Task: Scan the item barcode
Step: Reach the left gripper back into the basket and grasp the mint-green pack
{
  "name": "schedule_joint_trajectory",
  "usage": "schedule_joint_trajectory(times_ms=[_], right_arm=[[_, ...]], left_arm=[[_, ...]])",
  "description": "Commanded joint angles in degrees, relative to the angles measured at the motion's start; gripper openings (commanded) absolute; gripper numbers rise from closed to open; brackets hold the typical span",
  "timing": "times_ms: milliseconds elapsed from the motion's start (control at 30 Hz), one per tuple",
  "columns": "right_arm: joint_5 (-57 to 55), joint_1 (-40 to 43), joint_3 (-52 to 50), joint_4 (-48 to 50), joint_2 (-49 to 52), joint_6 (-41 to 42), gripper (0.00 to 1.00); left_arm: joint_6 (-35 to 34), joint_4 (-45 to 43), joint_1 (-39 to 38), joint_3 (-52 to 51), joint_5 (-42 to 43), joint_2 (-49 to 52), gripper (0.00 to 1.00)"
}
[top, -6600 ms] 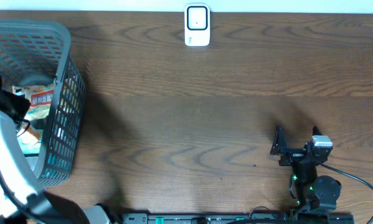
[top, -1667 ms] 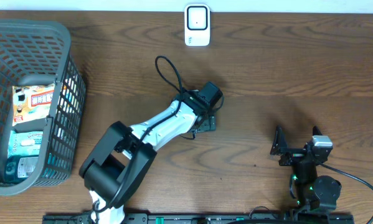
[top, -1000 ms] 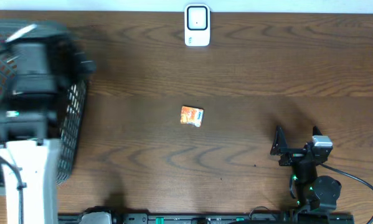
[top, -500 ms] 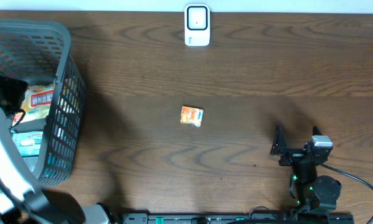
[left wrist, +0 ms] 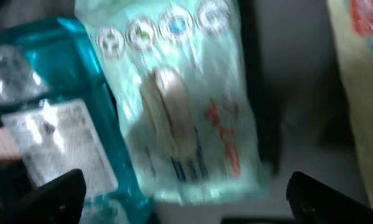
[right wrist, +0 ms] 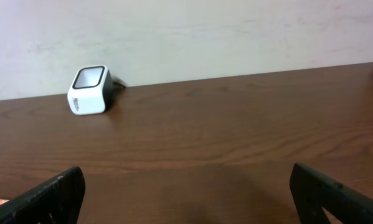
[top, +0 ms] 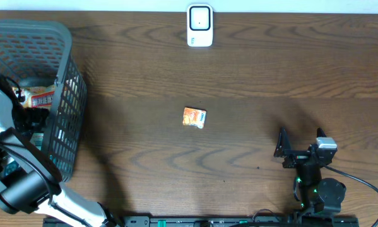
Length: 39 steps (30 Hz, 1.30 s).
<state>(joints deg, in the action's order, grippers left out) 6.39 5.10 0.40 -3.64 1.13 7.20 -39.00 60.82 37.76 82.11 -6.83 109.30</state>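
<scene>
The small orange packet (top: 194, 118) lies alone mid-table, well apart from the white scanner (top: 200, 26) at the far edge. The left gripper (left wrist: 186, 198), spread wide, hangs inside the basket (top: 67, 88) over a pale green packet (left wrist: 186, 112). The right gripper (right wrist: 189, 198) sits spread wide, holding nothing.

Grey mesh basket (top: 67, 116) stands at the left end of the brown wooden table (top: 271, 82). Pale wall (right wrist: 236, 31) rises behind the table's far edge.
</scene>
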Motion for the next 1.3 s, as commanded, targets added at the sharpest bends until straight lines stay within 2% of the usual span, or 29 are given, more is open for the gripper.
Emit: schedule_joint_trajectory(times_ms=[0,333,367,500,567,600,733,900,1267], right_arm=[[-0.26,-0.31,-0.09,-0.2,0.0,0.44,0.99],[-0.26,-0.31,-0.09,-0.2,0.0,0.44,0.99],[-0.26,-0.31,-0.09,-0.2,0.0,0.46,0.99],[-0.26,-0.31,-0.09,-0.2,0.0,0.44,0.99],[-0.26,-0.31,-0.09,-0.2,0.0,0.44,0.99],[-0.26,-0.31,-0.09,-0.2,0.0,0.46,0.99],[-0.26,-0.31,-0.09,-0.2,0.0,0.44,0.99],[-0.26,-0.31,-0.09,-0.2,0.0,0.44,0.99],[-0.26,-0.31,-0.09,-0.2,0.0,0.46,0.99]], left_arm=[[-0.31,-2.1,1.16,-2.58,-2.01,0.04,1.0],[1.88,-18.08,1.81,-14.8,-0.46,0.07,0.99],[1.88,-18.4,1.81,-15.28,-0.46,0.07,0.96],[1.97,-18.23,1.81,-15.61,-0.48,-0.04,0.61],[2.56,-18.25,1.81,-15.56,-0.46,-0.33,0.48],[2.58,-18.03,1.81,-15.39,-0.48,-0.68,0.45],[3.41,-16.04,1.81,-13.7,-0.48,-3.21,0.44],[3.39,-12.57,1.81,-9.44,0.2,-11.04,0.44],[3.17,-15.19,1.27,-5.16,7.52,-40.02,0.45]])
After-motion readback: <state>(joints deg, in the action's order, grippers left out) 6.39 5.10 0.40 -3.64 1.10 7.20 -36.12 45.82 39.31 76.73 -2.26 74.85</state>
